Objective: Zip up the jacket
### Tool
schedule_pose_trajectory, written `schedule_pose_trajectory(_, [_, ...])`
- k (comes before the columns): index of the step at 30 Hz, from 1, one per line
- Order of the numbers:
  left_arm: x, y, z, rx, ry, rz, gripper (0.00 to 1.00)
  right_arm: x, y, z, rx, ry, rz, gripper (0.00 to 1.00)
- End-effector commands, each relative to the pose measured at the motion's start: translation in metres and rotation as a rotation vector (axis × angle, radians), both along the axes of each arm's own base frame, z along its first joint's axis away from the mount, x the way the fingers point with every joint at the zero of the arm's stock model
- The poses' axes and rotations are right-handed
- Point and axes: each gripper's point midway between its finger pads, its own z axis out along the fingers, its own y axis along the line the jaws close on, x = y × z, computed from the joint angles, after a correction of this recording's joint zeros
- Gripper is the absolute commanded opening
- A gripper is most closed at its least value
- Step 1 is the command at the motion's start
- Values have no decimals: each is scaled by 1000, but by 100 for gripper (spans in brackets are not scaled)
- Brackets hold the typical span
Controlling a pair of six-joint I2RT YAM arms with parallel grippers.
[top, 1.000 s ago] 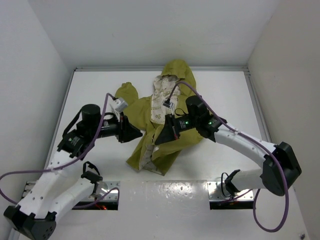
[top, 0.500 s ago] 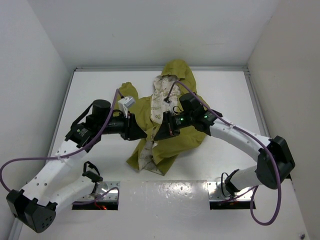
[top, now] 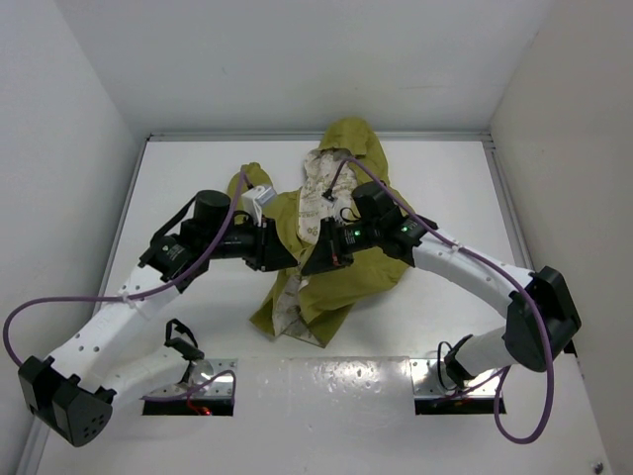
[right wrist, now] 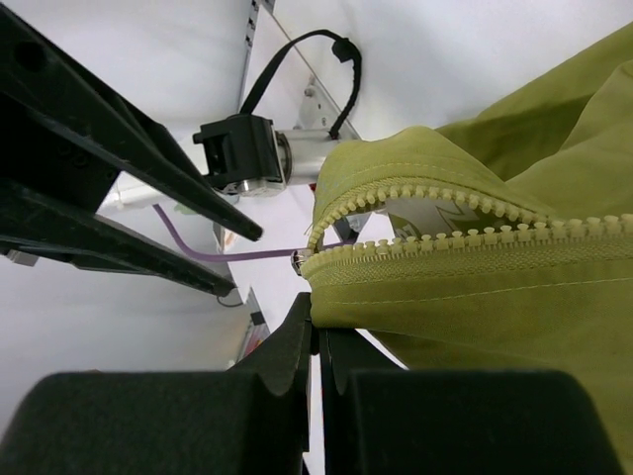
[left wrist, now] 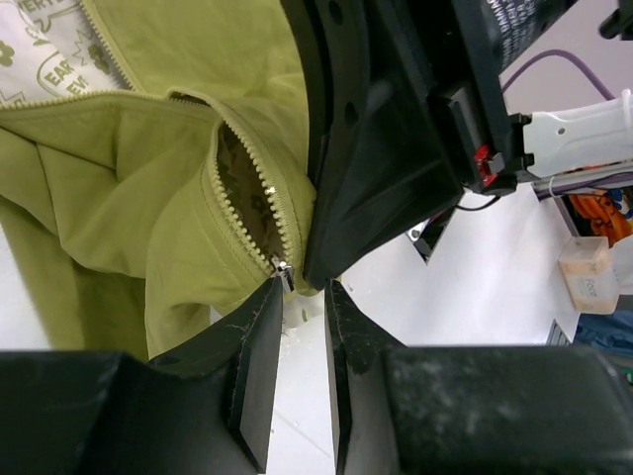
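Note:
The olive-green jacket [top: 358, 282] lies open in the middle of the table, hood [top: 353, 139] towards the back and cream printed lining [top: 318, 193] showing. My right gripper [top: 310, 267] is shut on the jacket's front edge [right wrist: 415, 292], just below the zipper teeth [right wrist: 465, 242], and holds it lifted. The metal zipper slider [left wrist: 284, 272] sits at the bottom end of the teeth. My left gripper [left wrist: 302, 292] is open by a narrow gap. Its tips are right at the slider, which touches the left fingertip [left wrist: 269, 292]. Only white table shows between the pads. The two grippers nearly touch.
Both arms cross the table [top: 198, 178] and meet at the jacket's lower front. One sleeve [top: 249, 183] lies at the back left. Metal mounting plates [top: 326, 381] run along the near edge. White walls close in on three sides.
My left gripper has moved right, up to the jacket's front edge and my right gripper. The right gripper shifted slightly towards the back of the table while still holding the fabric.

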Motion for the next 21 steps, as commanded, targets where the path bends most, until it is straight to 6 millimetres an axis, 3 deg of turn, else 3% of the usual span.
schedule_pose_trajectory(1, [4,-7,15,-25,-30,0,29,7,12,24,64,-44,-3,0])
schedule_pose_trajectory(21, [7,-11,11,-14,-13,15,25,7,16,38,120,-38,-2,0])
